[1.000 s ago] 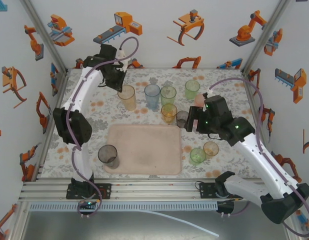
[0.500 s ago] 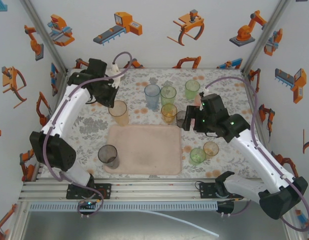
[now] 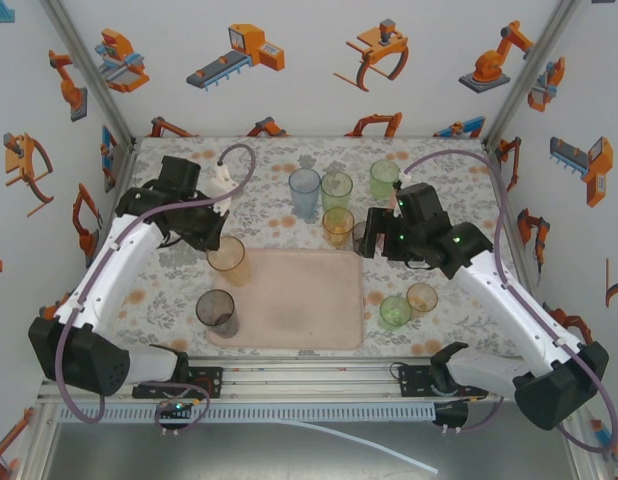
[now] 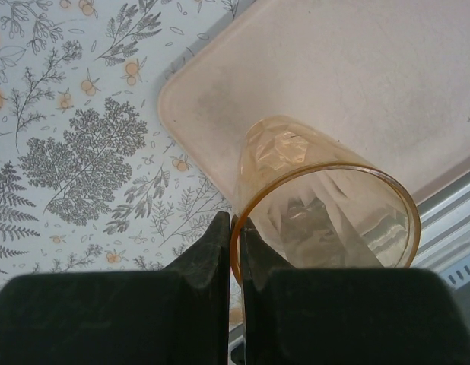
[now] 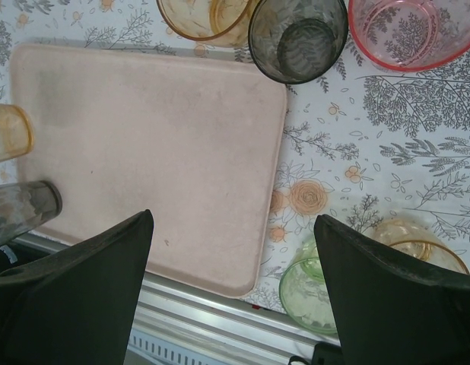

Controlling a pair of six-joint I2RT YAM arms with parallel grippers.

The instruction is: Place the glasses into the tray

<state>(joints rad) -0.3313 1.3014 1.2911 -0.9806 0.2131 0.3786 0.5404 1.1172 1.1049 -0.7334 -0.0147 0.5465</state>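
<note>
Overhead first. Your left gripper pinches the rim of a translucent orange tumbler, which hangs at the far-left corner of the tray. The tray is flat, matt and pale pink, a rectangle with rounded corners. A smoky grey tumbler stands upright on its near-left corner. Your right gripper hovers beside the far-right corner. Half a second ago the orange tumbler was farther back over the tablecloth; it has since come toward you to the tray's corner. The right gripper has barely shifted.

Left wrist. The dark fingers are pressed together with the tumbler's thin rim between them. The orange tumbler is glossy, with a faceted base that sits over the tray's rounded corner. You cannot tell whether it touches. The tablecloth is printed with grey ferns and orange blossoms.

Right wrist. The right gripper is spread wide and holds nothing beside the tray's far-right corner. On the cloth stand a short grey tumbler, a pink tumbler and a green tumbler.
</note>
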